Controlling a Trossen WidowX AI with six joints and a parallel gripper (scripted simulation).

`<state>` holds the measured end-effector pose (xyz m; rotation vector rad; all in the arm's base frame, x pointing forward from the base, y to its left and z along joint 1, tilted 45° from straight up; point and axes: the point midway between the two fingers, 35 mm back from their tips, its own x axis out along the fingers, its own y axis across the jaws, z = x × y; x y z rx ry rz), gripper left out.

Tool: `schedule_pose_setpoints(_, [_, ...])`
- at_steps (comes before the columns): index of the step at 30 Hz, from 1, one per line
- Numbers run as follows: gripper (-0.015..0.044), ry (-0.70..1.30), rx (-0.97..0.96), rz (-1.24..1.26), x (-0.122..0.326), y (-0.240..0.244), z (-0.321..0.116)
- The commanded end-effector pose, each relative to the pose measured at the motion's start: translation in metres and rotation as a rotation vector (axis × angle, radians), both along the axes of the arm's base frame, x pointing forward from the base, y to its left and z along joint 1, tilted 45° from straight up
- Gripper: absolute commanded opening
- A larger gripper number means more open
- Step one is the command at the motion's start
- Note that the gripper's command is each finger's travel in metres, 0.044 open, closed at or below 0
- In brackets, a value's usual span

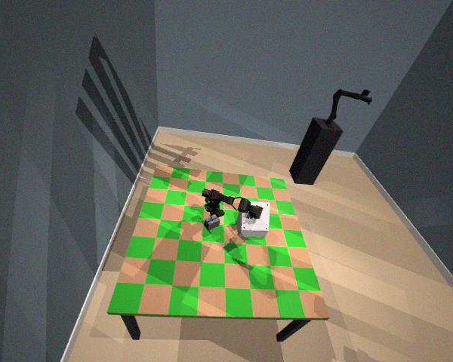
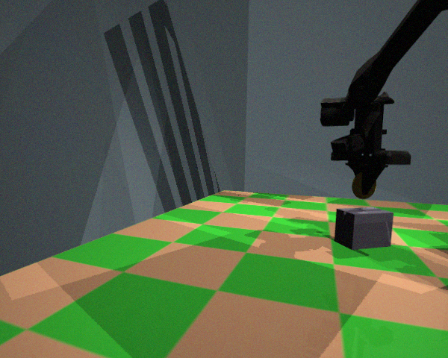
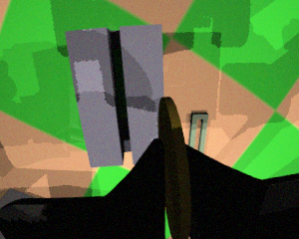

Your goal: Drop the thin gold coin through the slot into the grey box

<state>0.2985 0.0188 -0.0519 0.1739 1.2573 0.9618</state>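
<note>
My gripper (image 2: 366,189) (image 3: 163,145) is shut on the gold coin (image 2: 355,187) (image 3: 177,184), which stands upright on edge between the fingertips and sticks out past them. In the exterior view the coin is off the table and appears above the level of the grey box's lid. The closed grey box (image 1: 211,222) (image 2: 372,231) (image 3: 92,119) has a dark slot (image 3: 119,85) across its lid. In the wrist view the slot lies left of the coin and runs nearly the same way. The green holder (image 3: 193,136) stands empty, right of the coin; its near end is hidden behind a finger.
The arm's base stands on a white block (image 1: 261,222), to the right of the grey box in the top view. All stand on a green and tan checkered table (image 1: 211,274). A tall black pedestal (image 1: 314,151) with another arm stands beyond the table.
</note>
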Motion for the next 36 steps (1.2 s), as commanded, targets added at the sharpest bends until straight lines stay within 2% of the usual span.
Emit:
schedule_pose_setpoints(1, [0.0000,0.000,0.006,-0.002,0.001,0.009,0.008])
schedule_pose_setpoints(8, [0.0000,0.000,0.010,-0.001,0.001,0.021,0.019])
schedule_pose_setpoints(36, [0.0000,0.004,0.006,-0.002,0.001,0.023,0.022])
